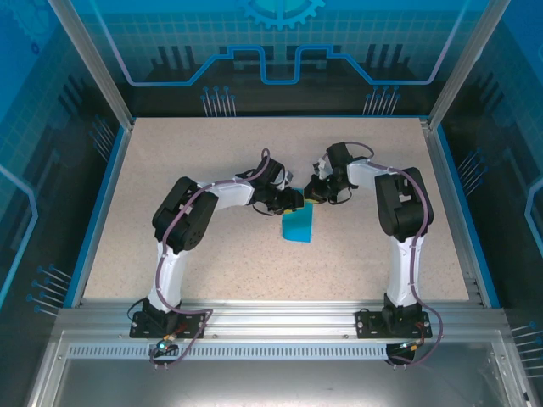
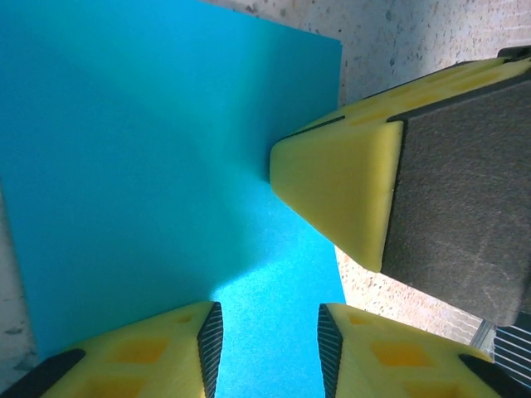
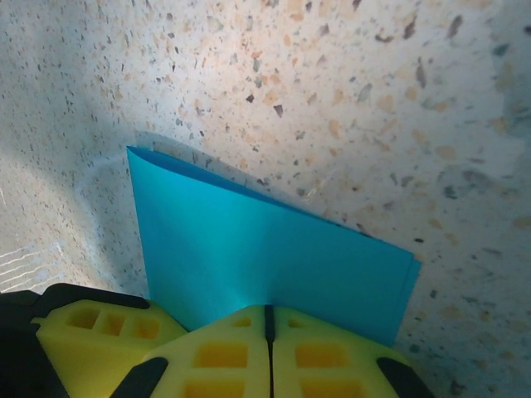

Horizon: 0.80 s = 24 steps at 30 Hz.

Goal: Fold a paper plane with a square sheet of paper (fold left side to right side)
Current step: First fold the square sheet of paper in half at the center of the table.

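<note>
Though thin, layered blue paper (image 3: 265, 249)

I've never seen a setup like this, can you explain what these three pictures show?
Two robot arms, the left arm and right arm, are bolted at the near edge of a speckled table. One picture looks down from above; the other two come from cameras on each wrist, so you see yellow fingers up close. A folded blue paper lies on the table between them. The left gripper is open above it. The right gripper is shut, its tip against the paper; whether it pinches the paper, I cannot tell.
</note>
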{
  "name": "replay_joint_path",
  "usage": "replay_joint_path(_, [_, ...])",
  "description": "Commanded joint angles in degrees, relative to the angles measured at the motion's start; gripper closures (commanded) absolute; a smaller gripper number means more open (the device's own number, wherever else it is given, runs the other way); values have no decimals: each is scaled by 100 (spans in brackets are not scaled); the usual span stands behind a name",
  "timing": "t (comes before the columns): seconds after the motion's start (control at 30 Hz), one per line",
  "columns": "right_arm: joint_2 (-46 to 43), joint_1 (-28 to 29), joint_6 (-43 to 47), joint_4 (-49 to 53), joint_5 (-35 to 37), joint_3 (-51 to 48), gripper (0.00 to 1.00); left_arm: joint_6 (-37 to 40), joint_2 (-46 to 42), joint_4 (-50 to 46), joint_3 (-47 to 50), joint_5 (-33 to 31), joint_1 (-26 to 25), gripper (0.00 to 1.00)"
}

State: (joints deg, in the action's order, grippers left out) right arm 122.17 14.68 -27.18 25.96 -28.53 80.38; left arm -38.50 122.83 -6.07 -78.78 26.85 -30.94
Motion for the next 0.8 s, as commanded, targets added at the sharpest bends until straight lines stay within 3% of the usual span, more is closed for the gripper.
replay_joint_path(0.0, [246, 71, 28, 514, 510, -63, 94, 274, -271, -145, 258, 79, -107, 59])
replay_joint_path(0.27, [246, 99, 87, 546, 586, -172, 94, 405, -839, 371, 794, 358, -185, 56])
replay_joint_path(0.77, [202, 170, 85, 643, 621, -138, 94, 640, -400, 133, 720, 71, -183, 54])
